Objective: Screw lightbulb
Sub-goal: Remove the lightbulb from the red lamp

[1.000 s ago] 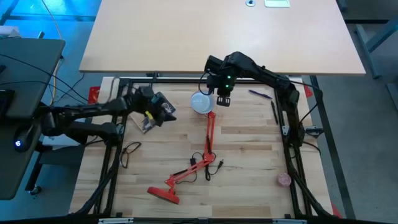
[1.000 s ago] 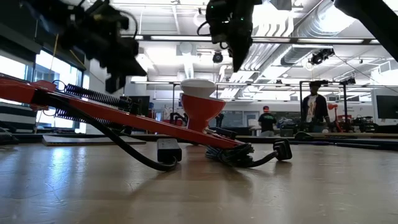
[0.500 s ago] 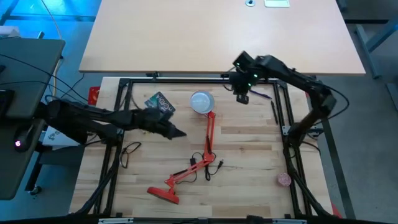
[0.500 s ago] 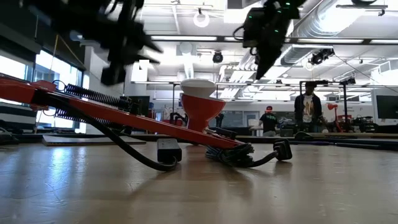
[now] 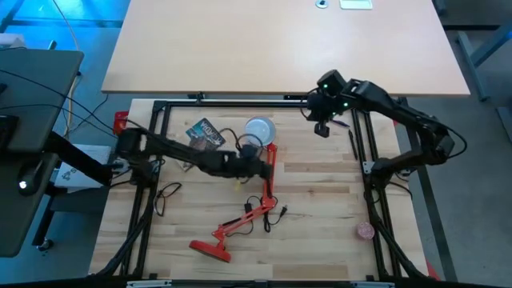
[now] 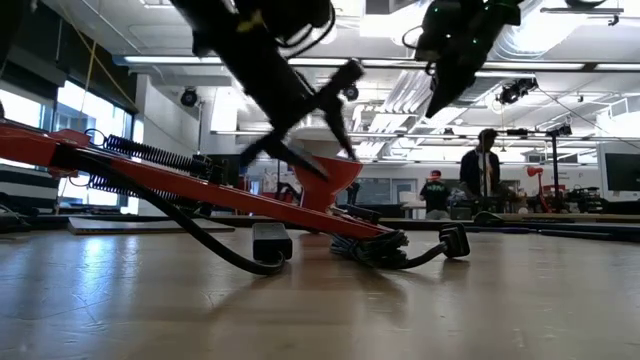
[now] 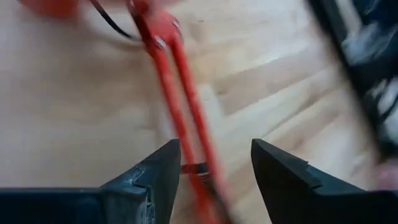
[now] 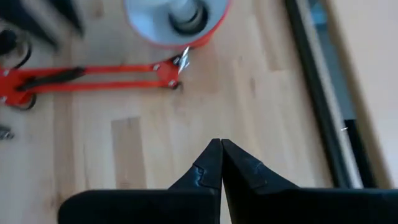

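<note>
My left gripper (image 7: 214, 168) is spread wide over the lamp's red arm (image 5: 270, 172) to steady it; right gripper (image 8: 221, 163) is pinched empty, parked by the shade (image 5: 260, 130). Lightbulb visible inside the shade.

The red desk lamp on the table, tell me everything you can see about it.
The lamp lies flat on the wooden table, not standing. It has a round red base, thin jointed red metal arms with springs, a black cord tangled near the middle, and a round shade, white inside and red outside, facing up with a dark socket at its centre. The left gripper, fingers open, hovers over the upper arm just below the shade; contact is unclear.
</note>
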You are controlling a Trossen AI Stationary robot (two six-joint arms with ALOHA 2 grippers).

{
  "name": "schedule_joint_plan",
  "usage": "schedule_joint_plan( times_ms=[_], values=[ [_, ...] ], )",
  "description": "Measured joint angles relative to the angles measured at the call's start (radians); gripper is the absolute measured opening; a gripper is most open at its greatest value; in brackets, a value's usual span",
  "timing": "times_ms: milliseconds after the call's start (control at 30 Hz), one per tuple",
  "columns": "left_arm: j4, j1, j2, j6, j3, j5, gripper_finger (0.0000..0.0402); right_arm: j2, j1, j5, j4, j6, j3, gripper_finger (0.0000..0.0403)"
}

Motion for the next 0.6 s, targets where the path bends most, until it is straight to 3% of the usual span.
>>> schedule_joint_plan(
  times_ms=[67, 167, 267, 400, 500, 600],
  values=[
    [0.128, -0.010, 0.052, -0.098, -0.011, -0.022, 0.0188, -0.015, -0.007, 0.002, 0.028, 0.012, 0.000, 0.0000],
    [0.281, -0.025, 0.125, -0.107, -0.008, -0.049, 0.0174, -0.024, -0.020, 0.002, 0.050, 0.046, 0.000, 0.0000],
    [0.257, -0.026, 0.164, -0.109, -0.003, -0.071, 0.0133, -0.028, -0.035, 0.002, 0.056, 0.053, 0.000, 0.0000],
    [0.154, -0.032, 0.143, -0.022, 0.008, -0.200, 0.0021, -0.028, -0.041, 0.002, 0.052, 0.074, 0.000, 0.0000],
    [0.140, -0.033, 0.137, 0.076, 0.008, -0.284, 0.0007, -0.028, -0.041, 0.001, 0.052, 0.078, 0.000, 0.0000],
    [0.222, -0.030, 0.180, 0.250, 0.010, -0.258, 0.0002, -0.028, -0.041, -0.002, 0.054, 0.072, 0.000, 0.0000]
  ],
)
